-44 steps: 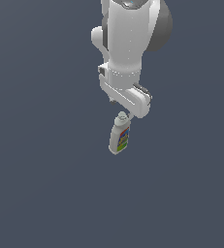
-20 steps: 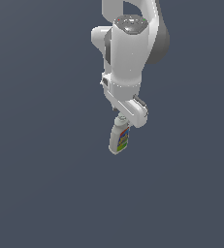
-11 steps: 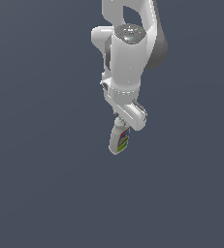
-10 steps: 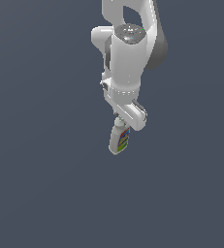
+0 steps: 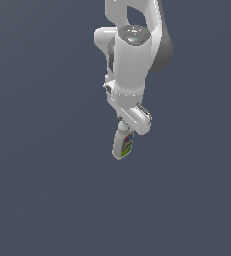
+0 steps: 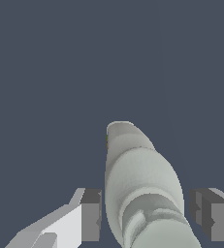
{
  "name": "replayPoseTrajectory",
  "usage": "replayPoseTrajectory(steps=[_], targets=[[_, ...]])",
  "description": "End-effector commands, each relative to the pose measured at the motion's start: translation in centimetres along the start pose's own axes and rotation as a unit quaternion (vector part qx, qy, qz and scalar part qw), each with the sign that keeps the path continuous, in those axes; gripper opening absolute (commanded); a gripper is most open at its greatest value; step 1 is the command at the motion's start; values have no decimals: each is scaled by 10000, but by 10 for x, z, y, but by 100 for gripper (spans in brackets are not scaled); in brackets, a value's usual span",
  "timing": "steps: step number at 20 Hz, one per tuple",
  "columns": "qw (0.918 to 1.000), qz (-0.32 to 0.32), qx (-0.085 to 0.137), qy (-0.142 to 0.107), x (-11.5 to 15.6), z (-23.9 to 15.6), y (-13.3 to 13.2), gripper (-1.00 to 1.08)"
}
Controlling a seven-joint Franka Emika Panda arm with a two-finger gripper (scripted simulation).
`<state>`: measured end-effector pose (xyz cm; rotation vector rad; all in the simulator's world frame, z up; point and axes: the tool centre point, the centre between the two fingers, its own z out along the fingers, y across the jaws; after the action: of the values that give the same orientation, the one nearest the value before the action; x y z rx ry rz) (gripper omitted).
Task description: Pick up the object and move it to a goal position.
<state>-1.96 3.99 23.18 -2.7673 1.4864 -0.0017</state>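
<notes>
The gripper stands open around the bottle: in the wrist view one dark pad sits to one side of the bottle's cap end and the other pad to the opposite side, each with a clear strip of grey floor showing between it and the plastic. So the fingers hold nothing yet. The step in hand, as I judge it, is the grasp itself. To do it well, the fingers should close evenly, since the bottle lies nearer one pad than the other and a one-sided push could roll it or slide it off line. It would help to centre the hand over the bottle first, then squeeze only until both pads bear on it, low enough on the neck or shoulder that the rounded cap does not squirt out. Whether the pads have reached the right height I cannot tell from these views.

The bottle is small and off-white, narrower than the gap between the fingers, with a rounded cap nearest the wrist and a body that widens and then tapers away from the hand. In the exterior view the bottle pokes out from under the gripper (the fingers themselves are hidden by the white hand there), showing a label banded in red, blue, yellow and green.
</notes>
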Motion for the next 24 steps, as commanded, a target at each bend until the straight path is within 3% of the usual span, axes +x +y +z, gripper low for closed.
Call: replayPoseTrajectory(steps=[1, 9, 24], targets=[[10000, -1, 6, 3, 1, -2, -2, -100], [10000, -1, 6, 3, 11, -17, -16, -100], [10000, -4, -2, -3, 47, -66, -68, -100]])
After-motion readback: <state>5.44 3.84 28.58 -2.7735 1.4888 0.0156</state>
